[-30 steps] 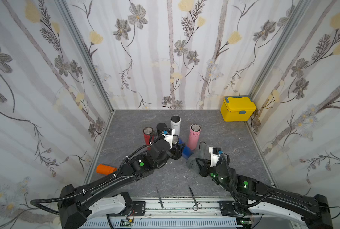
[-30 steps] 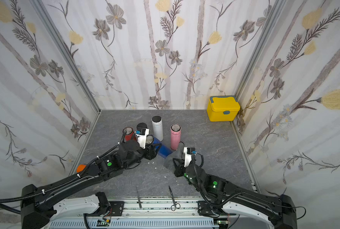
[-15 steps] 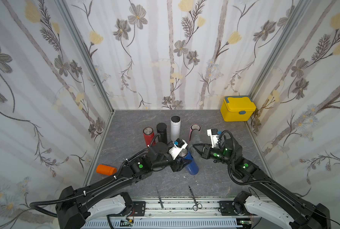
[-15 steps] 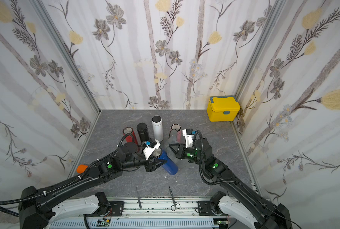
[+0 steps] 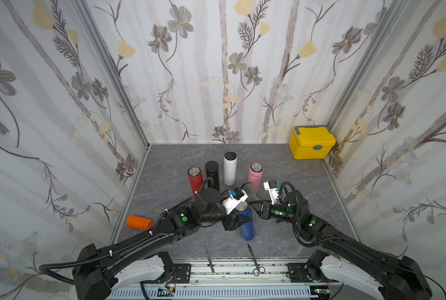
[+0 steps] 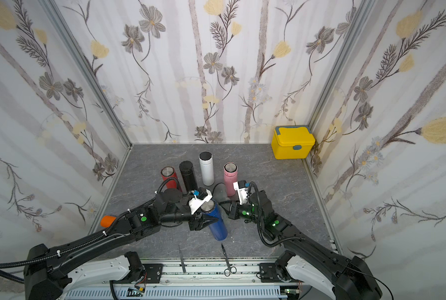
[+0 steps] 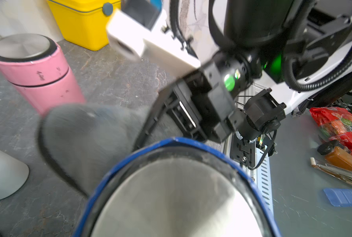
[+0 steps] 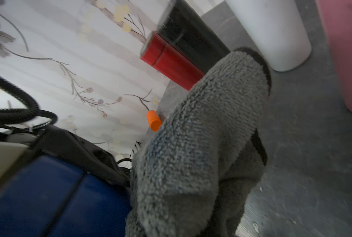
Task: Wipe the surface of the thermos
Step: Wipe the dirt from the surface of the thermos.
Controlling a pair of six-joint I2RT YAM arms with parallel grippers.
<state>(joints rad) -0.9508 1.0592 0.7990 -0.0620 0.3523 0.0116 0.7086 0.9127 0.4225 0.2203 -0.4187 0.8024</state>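
The blue thermos [image 5: 246, 224] is held tilted at the front middle of the grey table [image 5: 164, 166], steel cap uppermost; whether its base rests on the table cannot be told; the left gripper [image 5: 235, 224] is closed around its body, one finger on either side. The right gripper [image 5: 256, 205] is clamped shut on a grey cloth [image 8: 201, 147]; the cloth is carried just beside the capped end of the thermos; contact cannot be confirmed. Behind, a red flask [image 5: 195, 179], a black flask [image 5: 212, 171], a white flask [image 5: 230, 168] and a pink flask [image 5: 255, 175] are stood upright in a loose row; a yellow box [image 5: 312, 142] is placed in the far right corner; an orange cylinder [image 5: 139, 222] is laid at the left edge.
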